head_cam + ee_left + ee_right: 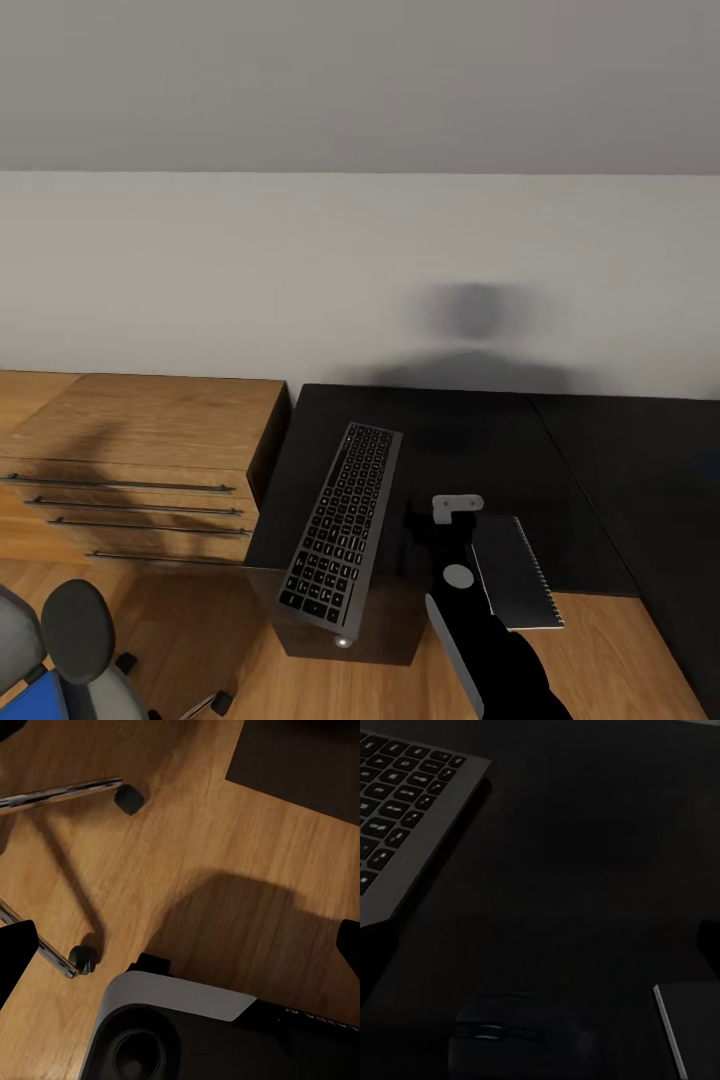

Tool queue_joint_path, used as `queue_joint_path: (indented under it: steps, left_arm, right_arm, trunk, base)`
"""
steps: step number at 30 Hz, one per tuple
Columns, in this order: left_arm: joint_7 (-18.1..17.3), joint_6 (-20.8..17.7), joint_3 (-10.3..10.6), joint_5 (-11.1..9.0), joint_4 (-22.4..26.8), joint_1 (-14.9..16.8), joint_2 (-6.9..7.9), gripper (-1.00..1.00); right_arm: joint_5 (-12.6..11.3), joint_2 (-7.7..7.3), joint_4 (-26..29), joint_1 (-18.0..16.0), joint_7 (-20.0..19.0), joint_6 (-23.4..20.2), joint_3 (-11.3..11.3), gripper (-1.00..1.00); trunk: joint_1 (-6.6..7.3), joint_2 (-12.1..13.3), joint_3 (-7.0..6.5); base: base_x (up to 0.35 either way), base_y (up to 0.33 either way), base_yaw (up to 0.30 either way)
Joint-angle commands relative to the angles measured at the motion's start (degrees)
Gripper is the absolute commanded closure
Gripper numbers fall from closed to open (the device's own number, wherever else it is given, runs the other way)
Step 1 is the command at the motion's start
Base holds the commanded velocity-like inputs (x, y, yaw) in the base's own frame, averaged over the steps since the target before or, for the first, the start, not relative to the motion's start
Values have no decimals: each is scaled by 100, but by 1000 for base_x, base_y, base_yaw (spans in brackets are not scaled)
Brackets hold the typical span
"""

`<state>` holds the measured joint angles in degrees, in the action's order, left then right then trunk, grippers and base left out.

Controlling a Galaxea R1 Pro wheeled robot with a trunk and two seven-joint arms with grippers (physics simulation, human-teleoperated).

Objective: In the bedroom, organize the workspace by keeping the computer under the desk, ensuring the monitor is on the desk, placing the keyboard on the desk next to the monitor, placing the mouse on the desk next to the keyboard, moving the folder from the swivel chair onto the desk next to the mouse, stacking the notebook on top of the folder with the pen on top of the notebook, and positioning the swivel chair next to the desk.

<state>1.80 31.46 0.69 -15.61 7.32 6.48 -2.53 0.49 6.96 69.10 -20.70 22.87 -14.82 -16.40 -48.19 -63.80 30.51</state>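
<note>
The bench point(440, 440) is black-topped. The keyboard point(342, 520) has a grey frame and black keys with pale legends. The notebook point(515, 572) is dark grey with a pale spiral edge. The dresser point(140, 450) is warm brown wood with dark metal handles. The floor point(187, 832) is honey-coloured planks. The swivel chair point(70, 650) is grey with a black armrest; the folder point(40, 695) on it is bright blue.

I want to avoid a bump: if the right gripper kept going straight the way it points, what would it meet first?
Most likely the black desk top itself, on the bare patch between the keyboard and the notebook. The dark mouse lies close to that line; depth is unclear.
</note>
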Motion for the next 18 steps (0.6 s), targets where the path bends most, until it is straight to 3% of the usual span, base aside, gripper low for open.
queue_joint_path:
  steps: [1, 10, 18]
  left_arm:
    - [19, 18, 10, -4, -3, 3, -1, -100]
    - [14, 18, 10, -4, -3, 3, -1, -100]
    - [19, 18, 10, -4, -3, 3, -1, -100]
  right_arm:
    - [5, -2, 7, -4, 33, -43, -12, -100]
    - [0, -2, 7, -4, 25, -19, -12, -100]
    - [4, -2, 4, -4, 32, -21, -12, -100]
  trunk:
    - [0, -3, 5]
    - [0, -3, 5]
    - [0, -3, 5]
  base:
    - [0, 0, 0]
    - [-25, 0, 0]
    - [-246, 0, 0]
